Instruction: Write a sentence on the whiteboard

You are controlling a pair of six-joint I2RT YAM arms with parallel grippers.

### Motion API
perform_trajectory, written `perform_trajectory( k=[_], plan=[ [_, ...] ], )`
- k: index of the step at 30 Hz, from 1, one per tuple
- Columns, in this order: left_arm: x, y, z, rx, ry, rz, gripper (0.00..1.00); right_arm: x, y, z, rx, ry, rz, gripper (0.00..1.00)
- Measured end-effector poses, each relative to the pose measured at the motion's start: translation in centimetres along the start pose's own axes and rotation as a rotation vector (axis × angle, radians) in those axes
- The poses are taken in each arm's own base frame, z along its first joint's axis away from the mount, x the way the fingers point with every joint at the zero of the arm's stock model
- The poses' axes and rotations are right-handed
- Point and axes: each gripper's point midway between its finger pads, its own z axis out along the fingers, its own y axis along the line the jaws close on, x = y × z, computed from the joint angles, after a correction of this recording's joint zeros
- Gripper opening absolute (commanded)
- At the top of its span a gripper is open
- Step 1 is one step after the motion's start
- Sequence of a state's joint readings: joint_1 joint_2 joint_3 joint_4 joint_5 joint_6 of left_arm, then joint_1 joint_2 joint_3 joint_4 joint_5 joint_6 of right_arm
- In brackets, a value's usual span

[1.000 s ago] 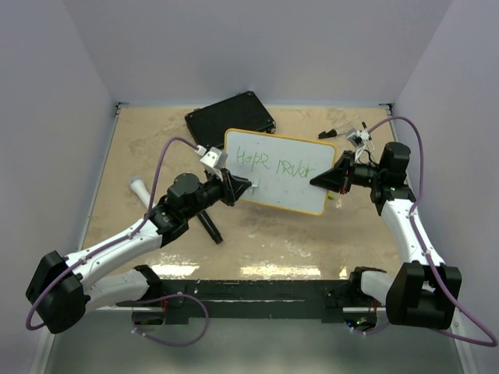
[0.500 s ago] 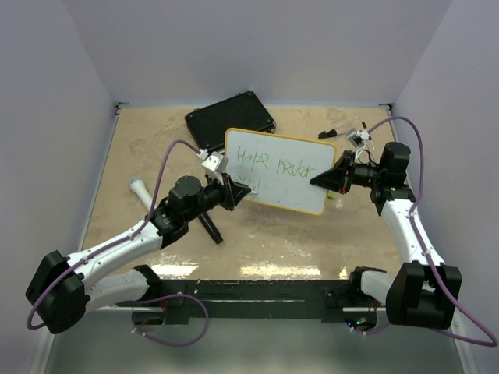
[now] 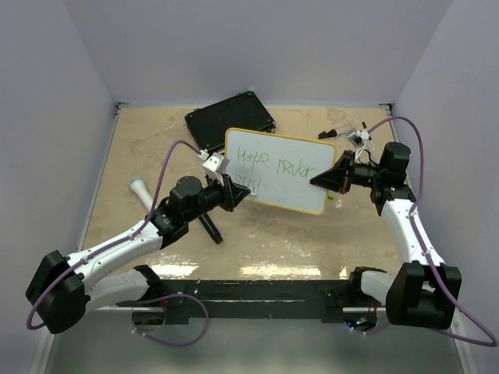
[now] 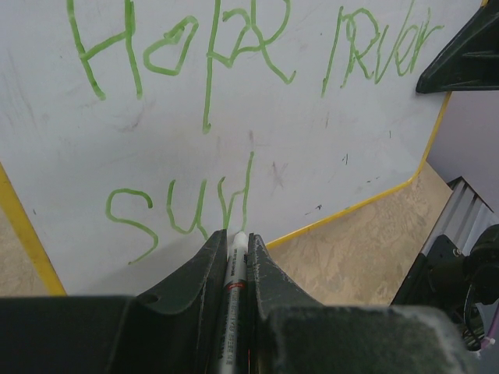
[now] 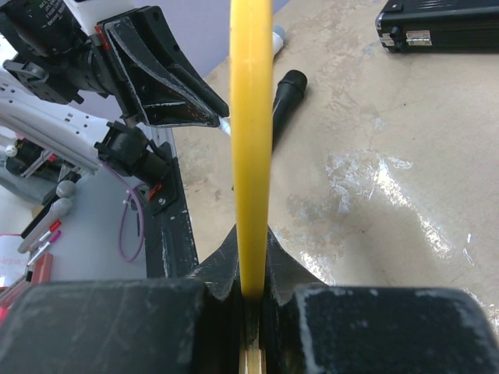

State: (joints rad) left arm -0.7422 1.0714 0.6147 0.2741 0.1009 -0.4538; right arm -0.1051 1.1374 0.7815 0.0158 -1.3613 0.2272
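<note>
The whiteboard [image 3: 292, 183], white with a yellow rim, is held tilted above the table's middle. Green writing [image 3: 273, 165] runs across its upper face, and a second line [image 4: 183, 209] starts lower left. My right gripper [image 3: 321, 181] is shut on the board's right edge; the right wrist view shows the yellow rim [image 5: 251, 132] edge-on between the jaws. My left gripper [image 3: 241, 193] is shut on a white marker [image 4: 233, 265], whose tip touches the board at the end of the second line.
A black case [image 3: 230, 118] lies behind the board at the back. A black cylindrical object [image 3: 209, 227] lies under the left arm and a white-tipped one [image 3: 141, 188] to the left. Small dark parts [image 3: 330, 132] lie at the back right.
My left gripper with the marker has shifted slightly down along the board's lower left. More green strokes show in the second line. The right arm and board have stayed still.
</note>
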Motion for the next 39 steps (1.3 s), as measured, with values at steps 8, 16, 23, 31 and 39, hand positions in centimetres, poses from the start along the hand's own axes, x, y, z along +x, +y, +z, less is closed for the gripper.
perform_trajectory(
  k=[8,16,23,31,39],
  plan=[
    [-0.9,-0.2,0.3,-0.005,-0.015,0.002,0.00,0.0,0.0,0.0,0.000,0.000,0.000,0.00],
    [-2.9,-0.6,0.9,-0.007,-0.054,0.005,0.00,0.0,0.0,0.0,0.000,0.000,0.000,0.00],
    [-2.9,-0.7,1.7,-0.005,-0.042,0.004,0.00,-0.1,-0.3,0.0,0.015,-0.004,-0.001,0.00],
    [-4.0,-1.5,2.3,0.027,-0.057,0.008,0.00,-0.1,-0.2,0.0,0.013,-0.004,0.000,0.00],
    [-6.4,-3.3,0.2,0.088,-0.125,0.018,0.00,0.1,0.3,0.0,-0.017,0.004,0.002,0.00]
  ],
)
